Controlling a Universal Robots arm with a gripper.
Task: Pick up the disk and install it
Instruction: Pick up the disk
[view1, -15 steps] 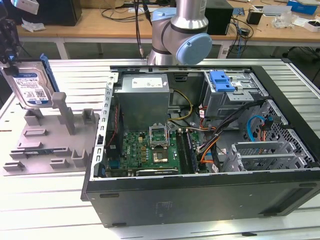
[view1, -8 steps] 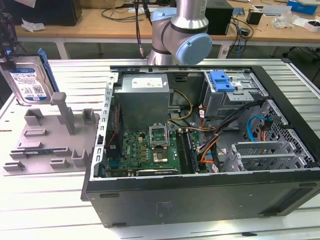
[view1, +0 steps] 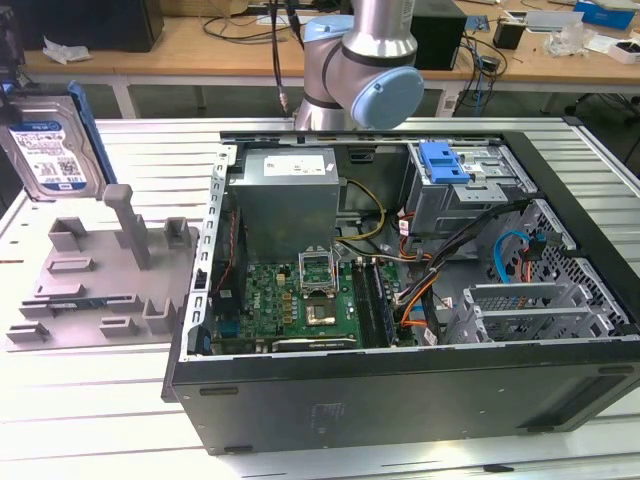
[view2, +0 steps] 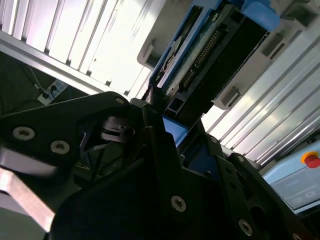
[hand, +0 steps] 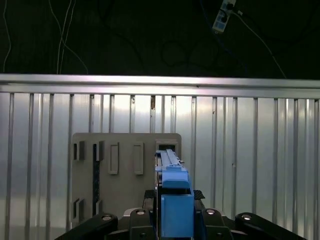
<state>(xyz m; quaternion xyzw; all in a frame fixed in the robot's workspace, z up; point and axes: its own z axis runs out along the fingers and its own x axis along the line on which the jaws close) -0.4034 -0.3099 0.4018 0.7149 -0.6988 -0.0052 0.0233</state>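
Observation:
The disk (view1: 45, 150), a silver hard drive with a white-and-blue label in a bright blue carrier frame, stands on edge in the air at the exterior view's far left, above the grey fixture (view1: 95, 290). In the first wrist view my gripper (hand: 174, 202) is shut on the disk (hand: 175, 187), which shows edge-on between the black fingers (hand: 145, 217), with the fixture (hand: 120, 170) beneath. The second wrist view shows the disk's connector end (view2: 210, 50) reaching out past the gripper (view2: 170, 125).
An open computer case (view1: 400, 390) lies on the slatted metal table (view1: 90, 420), right of the fixture. Inside are a motherboard (view1: 300, 300), a power supply (view1: 285, 200) and a grey drive cage with a blue bracket (view1: 445, 160). The arm's joint (view1: 365, 75) stands behind the case.

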